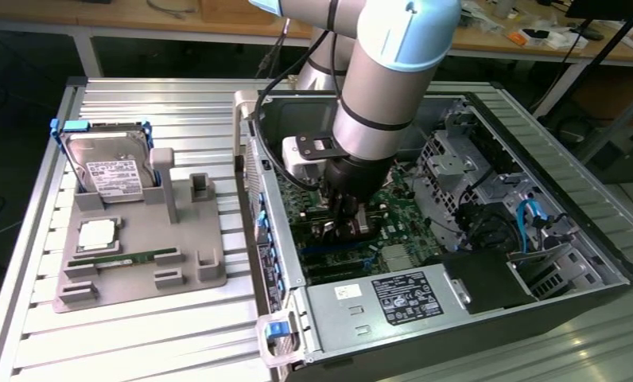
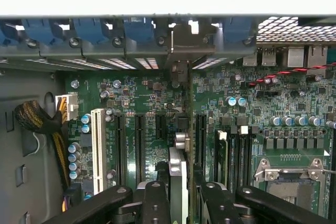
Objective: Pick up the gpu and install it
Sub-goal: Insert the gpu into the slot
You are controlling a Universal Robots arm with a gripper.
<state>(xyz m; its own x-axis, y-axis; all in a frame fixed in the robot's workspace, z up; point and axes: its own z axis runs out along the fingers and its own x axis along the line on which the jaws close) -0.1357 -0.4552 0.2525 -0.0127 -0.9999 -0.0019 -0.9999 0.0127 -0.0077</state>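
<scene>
gpu (image 2: 180, 182), thin flat card edge-on, gripped by matte black fingers (image 2: 156, 203)

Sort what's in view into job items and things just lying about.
Job: gpu, edge-on in the gripper; motherboard; open computer case.
Lying about: hard drive, processor chip, RAM stick, all on the gray tray.

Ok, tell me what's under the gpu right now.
The gpu, edge-on in the gripper, stands over the green motherboard, with black slots either side. What lies directly beneath is covered by the card.
</scene>
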